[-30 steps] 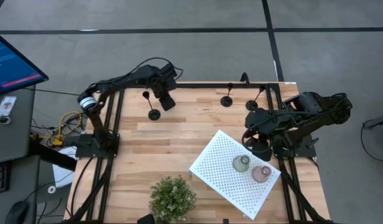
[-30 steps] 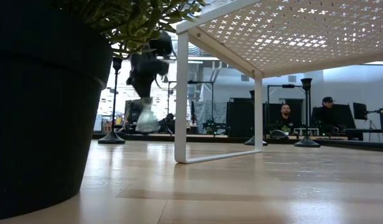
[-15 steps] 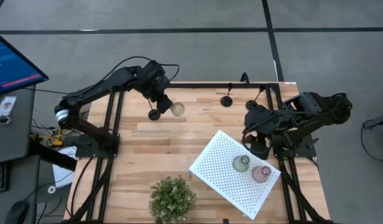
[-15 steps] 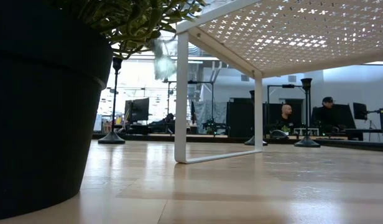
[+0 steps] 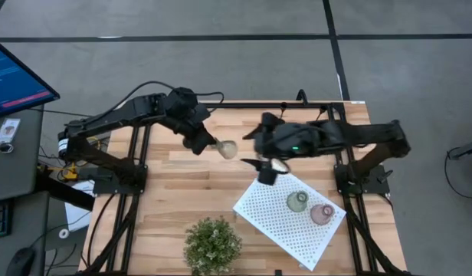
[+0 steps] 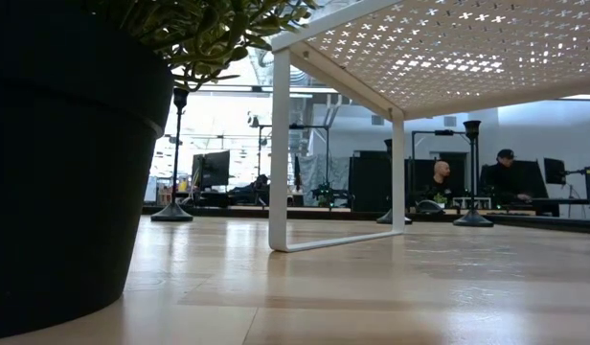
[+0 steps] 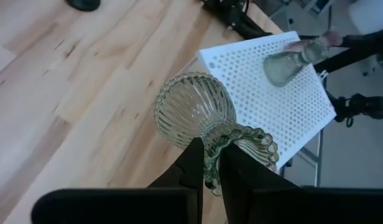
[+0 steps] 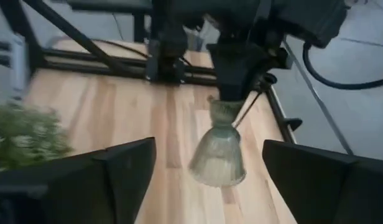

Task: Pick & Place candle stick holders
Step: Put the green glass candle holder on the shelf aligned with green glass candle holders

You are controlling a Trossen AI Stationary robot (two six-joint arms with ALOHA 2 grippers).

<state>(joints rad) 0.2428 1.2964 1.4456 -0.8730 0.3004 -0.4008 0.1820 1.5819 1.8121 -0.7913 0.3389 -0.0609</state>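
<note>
My left gripper [image 5: 208,143] is shut on a pale ribbed candle stick holder [image 5: 227,149] and carries it high over the table's far middle. My right gripper [image 5: 255,147] stands open just to its right, facing it; the holder [image 8: 217,152] is just ahead of its fingers, not yet between them. A greenish holder [image 5: 297,202] and a pinkish one [image 5: 322,214] stand on the white perforated board [image 5: 274,211]. Black holders [image 6: 172,209] [image 6: 472,217] stand on their round bases along the far edge. Neither gripper shows in the low view. My left gripper pinches the holder's small beaded collar [image 7: 250,142], beyond its narrow neck, between its two fingers [image 7: 193,163]. The fingers slant down toward the table's right. The holder is lifted clear of the table, its bulb pointing away from the fingers.
A bushy potted plant [image 5: 213,244] stands at the near edge, its dark pot [image 6: 65,163] filling the low view's left. The white board rests on thin legs [image 6: 279,153] at the near right. Bare wood lies left of the board. People sit in the room beyond.
My left gripper has lifted the pale holder off the table's far left and carried it up and toward the middle, tipping as it went. My right gripper has swung from over the board's far right toward the left, up to the holder, and its fingers have spread wider.
</note>
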